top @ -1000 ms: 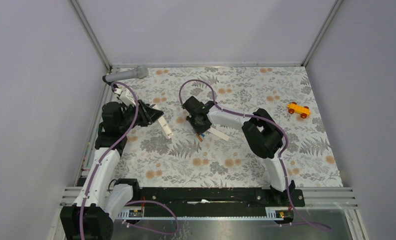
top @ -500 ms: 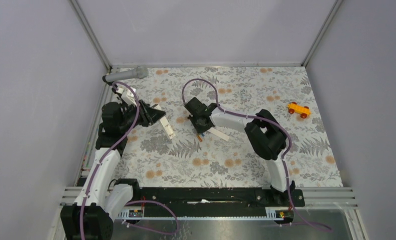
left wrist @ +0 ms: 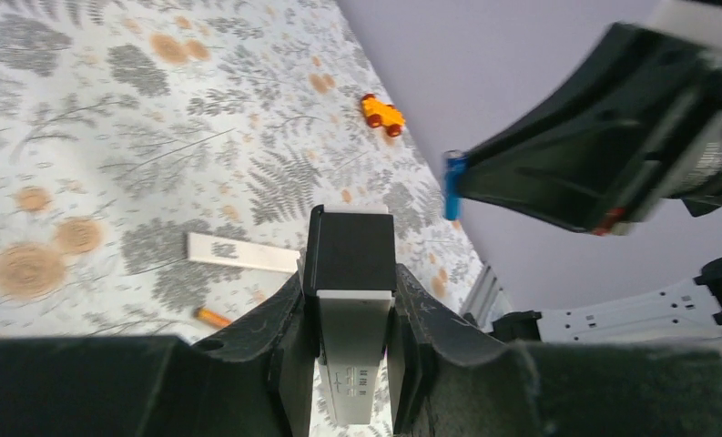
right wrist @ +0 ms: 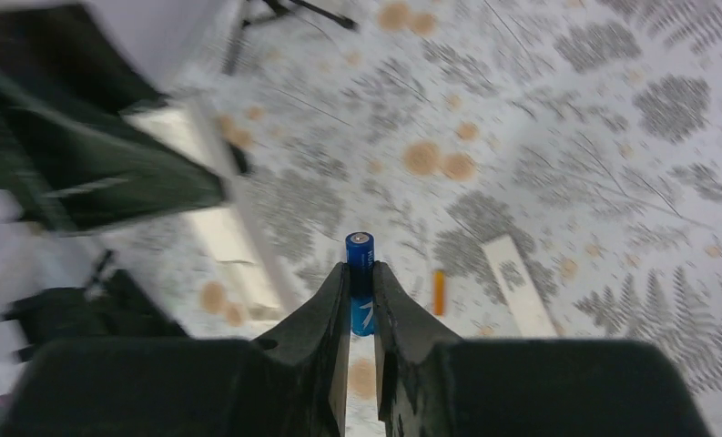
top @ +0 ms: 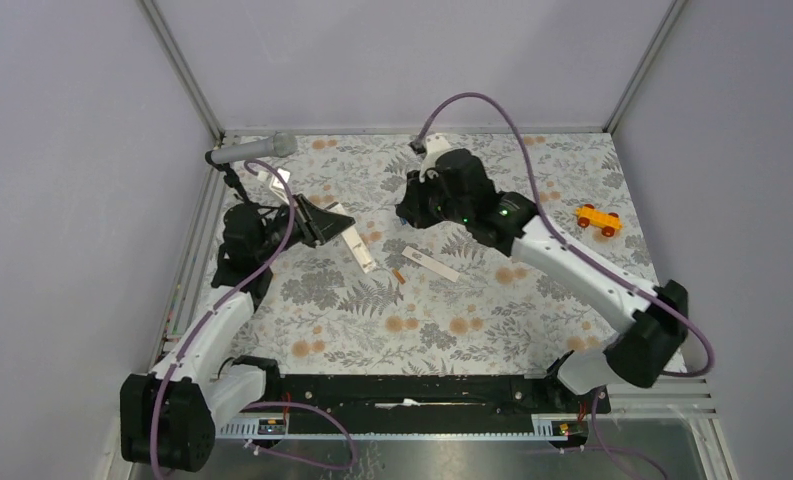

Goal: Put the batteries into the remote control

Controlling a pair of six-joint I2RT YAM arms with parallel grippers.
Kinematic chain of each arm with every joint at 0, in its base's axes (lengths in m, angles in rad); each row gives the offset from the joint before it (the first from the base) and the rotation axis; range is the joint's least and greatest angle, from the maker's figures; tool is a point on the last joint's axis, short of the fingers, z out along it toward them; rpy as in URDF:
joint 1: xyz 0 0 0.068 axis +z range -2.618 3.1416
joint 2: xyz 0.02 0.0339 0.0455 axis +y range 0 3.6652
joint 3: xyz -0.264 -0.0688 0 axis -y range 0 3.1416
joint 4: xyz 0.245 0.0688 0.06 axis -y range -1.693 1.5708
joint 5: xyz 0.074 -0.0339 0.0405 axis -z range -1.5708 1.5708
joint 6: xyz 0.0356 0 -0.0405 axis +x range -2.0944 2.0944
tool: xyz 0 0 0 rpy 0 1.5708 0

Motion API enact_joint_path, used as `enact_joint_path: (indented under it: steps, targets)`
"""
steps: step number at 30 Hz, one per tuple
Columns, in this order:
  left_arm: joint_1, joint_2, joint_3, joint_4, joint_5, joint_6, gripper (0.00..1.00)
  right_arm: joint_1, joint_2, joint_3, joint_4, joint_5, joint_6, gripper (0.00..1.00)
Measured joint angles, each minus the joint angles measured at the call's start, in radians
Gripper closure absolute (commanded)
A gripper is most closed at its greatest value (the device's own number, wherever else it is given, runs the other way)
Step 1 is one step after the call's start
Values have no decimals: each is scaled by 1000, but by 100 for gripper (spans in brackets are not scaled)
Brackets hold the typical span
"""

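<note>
My left gripper (top: pixel 330 220) is shut on one end of the white remote control (top: pixel 360 250) and holds it tilted above the table; in the left wrist view the remote (left wrist: pixel 350 314) sits between the jaws. My right gripper (top: pixel 409 212) is raised at mid-back and shut on the blue battery (right wrist: pixel 360 273), which stands up between the fingertips; the blue battery also shows in the left wrist view (left wrist: pixel 452 185). The orange battery (top: pixel 398 275) lies on the table beside the separate white cover (top: pixel 432 263). Both show in the right wrist view, the orange battery (right wrist: pixel 438 292) and the cover (right wrist: pixel 521 287).
A grey microphone (top: pixel 254 150) on a black tripod stands at the back left corner. An orange-yellow toy car (top: pixel 597 219) sits at the right. Grey walls close in the patterned table on three sides.
My right arm has lifted off the table and swung back and up, carrying the blue battery. My left gripper has moved right and raised the remote.
</note>
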Motion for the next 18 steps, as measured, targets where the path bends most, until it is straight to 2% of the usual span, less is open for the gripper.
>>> enact_joint_path:
  steps: [4,10,18]
  targets:
    - [-94,32,-11,128,-55,-114,100,1,-121,-1,64,-100,59,85]
    - [-158,102,-20,314,-94,-291,100,2,-174,-25,125,-233,97,86]
    - [-206,163,13,351,-98,-408,100,16,-183,-58,131,-307,102,86]
